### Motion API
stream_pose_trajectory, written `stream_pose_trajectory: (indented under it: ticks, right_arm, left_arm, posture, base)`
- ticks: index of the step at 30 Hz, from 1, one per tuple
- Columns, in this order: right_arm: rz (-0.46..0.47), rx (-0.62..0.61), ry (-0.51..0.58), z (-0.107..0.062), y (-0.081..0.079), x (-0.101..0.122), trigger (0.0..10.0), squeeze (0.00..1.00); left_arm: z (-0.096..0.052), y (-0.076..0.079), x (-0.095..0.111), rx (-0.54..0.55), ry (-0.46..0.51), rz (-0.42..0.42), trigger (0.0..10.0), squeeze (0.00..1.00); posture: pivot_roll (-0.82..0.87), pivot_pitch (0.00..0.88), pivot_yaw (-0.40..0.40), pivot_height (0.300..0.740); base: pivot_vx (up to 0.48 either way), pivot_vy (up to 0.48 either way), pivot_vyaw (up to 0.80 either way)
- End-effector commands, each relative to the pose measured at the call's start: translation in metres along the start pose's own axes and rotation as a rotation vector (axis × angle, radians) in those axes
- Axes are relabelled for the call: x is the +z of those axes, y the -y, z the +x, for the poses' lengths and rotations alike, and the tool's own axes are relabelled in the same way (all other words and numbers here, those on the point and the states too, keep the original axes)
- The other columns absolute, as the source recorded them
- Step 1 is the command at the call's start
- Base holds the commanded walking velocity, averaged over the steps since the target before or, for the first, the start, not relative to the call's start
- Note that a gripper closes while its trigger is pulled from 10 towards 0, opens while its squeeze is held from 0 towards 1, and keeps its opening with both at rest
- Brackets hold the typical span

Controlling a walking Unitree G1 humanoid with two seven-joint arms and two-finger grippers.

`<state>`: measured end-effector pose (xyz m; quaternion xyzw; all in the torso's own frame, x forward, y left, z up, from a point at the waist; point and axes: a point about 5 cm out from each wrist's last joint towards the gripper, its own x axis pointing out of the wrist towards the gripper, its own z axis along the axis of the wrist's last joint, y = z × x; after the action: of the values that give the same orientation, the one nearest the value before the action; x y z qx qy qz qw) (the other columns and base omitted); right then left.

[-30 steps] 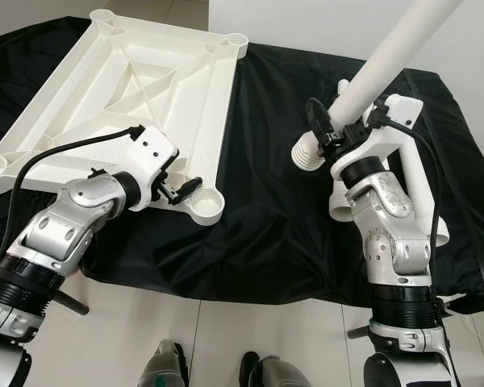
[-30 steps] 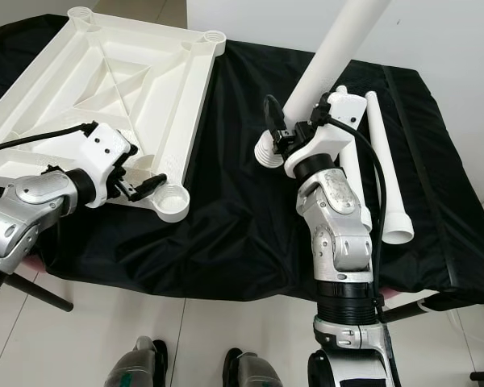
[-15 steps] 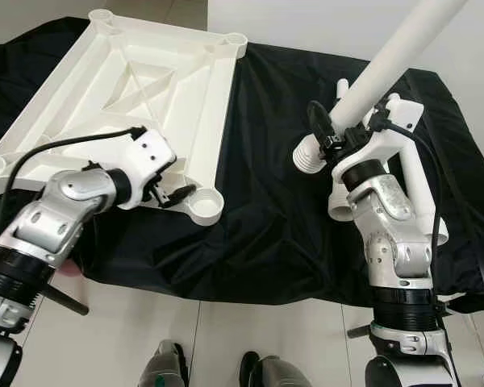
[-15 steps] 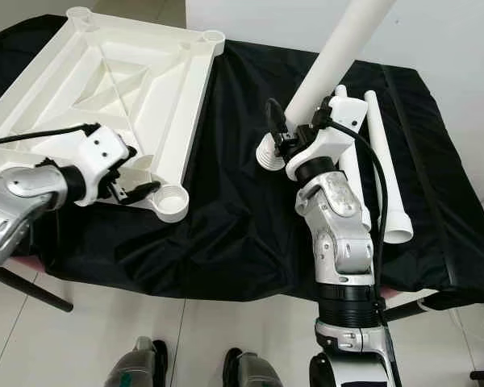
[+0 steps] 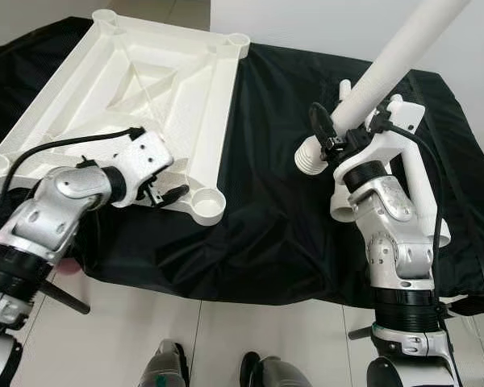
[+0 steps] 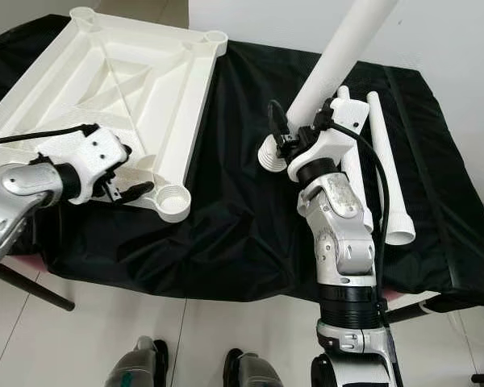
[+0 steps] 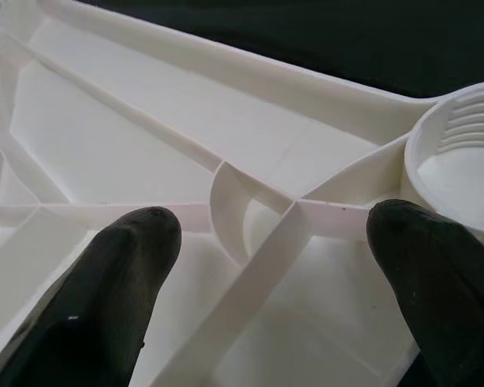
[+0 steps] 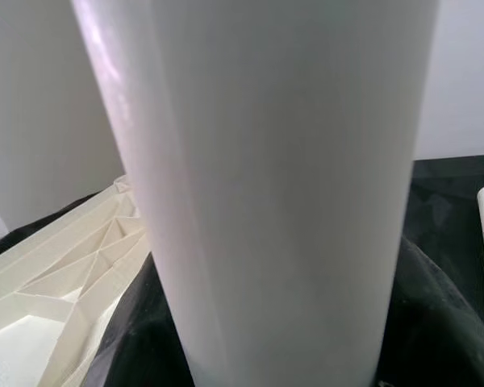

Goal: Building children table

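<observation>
Fingers [image 7: 129,266] of my left gripper [image 5: 168,192] spread apart over tabletop [image 5: 145,81] ribs near corner socket [image 5: 205,206]. Right gripper [image 5: 336,143] clamped on table leg [image 5: 387,64], tilted up w/ threaded end above black cloth [image 5: 258,210].

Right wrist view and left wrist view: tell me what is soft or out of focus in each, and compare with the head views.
Right wrist view: the held table leg is too close, a smooth blur with a faint sheen. Left wrist view: the black fingertips are soft, the tabletop ribs sharper. Left eye view: evenly lit and crisp on the tabletop and black cloth.
</observation>
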<state>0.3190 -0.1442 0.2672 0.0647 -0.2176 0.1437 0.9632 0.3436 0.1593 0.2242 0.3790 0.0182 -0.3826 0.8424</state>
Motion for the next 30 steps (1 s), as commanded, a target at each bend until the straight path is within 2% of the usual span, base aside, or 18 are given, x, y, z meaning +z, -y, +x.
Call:
stream_pose_trajectory:
  ticks: [1, 5, 6, 9, 16, 19, 23, 25, 30]
  right_arm:
    - [-0.005, -0.006, 0.018, -0.002, 0.003, 0.005, 10.0, 0.0]
    - [-0.007, -0.008, 0.017, -0.003, 0.003, 0.006, 10.0, 0.0]
    - [-0.007, -0.009, 0.016, -0.003, 0.003, 0.006, 10.0, 0.0]
    - [-0.008, -0.011, 0.015, -0.004, 0.003, 0.006, 10.0, 0.0]
    - [-0.009, -0.014, 0.012, -0.004, 0.004, 0.005, 10.0, 0.0]
    - [-0.003, -0.011, 0.007, -0.005, 0.003, 0.005, 10.0, 0.0]
    - [0.0, -0.01, 0.004, -0.005, 0.003, 0.004, 10.0, 0.0]
    - [-0.001, -0.013, 0.004, -0.005, 0.002, 0.004, 10.0, 0.0]
    - [-0.001, -0.015, 0.004, -0.006, 0.001, 0.003, 10.0, 0.0]
  left_arm:
    - [0.008, 0.009, -0.006, 0.008, -0.034, 0.017, 10.0, 0.0]
    - [0.017, 0.012, 0.003, 0.01, -0.017, 0.073, 10.0, 0.0]
    - [0.023, 0.015, 0.008, -0.002, -0.004, 0.118, 10.0, 0.0]
    - [0.03, 0.021, 0.016, -0.04, 0.023, 0.15, 10.0, 0.0]
    - [0.038, 0.037, 0.031, -0.117, 0.091, 0.148, 10.0, 0.0]
    - [0.047, 0.052, 0.044, -0.167, 0.15, 0.133, 10.0, 0.0]
    - [0.052, 0.061, 0.049, -0.188, 0.169, 0.142, 10.0, 0.0]
    - [0.06, 0.07, 0.057, -0.198, 0.198, 0.133, 10.0, 0.0]
    - [0.071, 0.08, 0.07, -0.192, 0.242, 0.107, 10.0, 0.0]
  posture:
    - [0.09, 0.19, -0.041, 0.74]
    - [0.08, 0.194, -0.041, 0.74]
    - [0.08, 0.194, -0.041, 0.74]
    - [0.07, 0.198, -0.036, 0.74]
    - [0.07, 0.198, -0.036, 0.74]
    - [0.07, 0.203, -0.031, 0.74]
    - [0.07, 0.203, -0.03, 0.74]
    - [0.07, 0.202, -0.03, 0.74]
    - [0.07, 0.2, -0.029, 0.74]
  base:
    - [0.0, 0.0, 0.0]
    - [0.0, 0.0, 0.0]
    - [0.0, 0.0, 0.0]
    - [0.0, 0.0, 0.0]
    - [0.0, 0.0, 0.0]
    - [0.0, 0.0, 0.0]
    - [0.0, 0.0, 0.0]
    - [0.0, 0.0, 0.0]
    - [0.0, 0.0, 0.0]
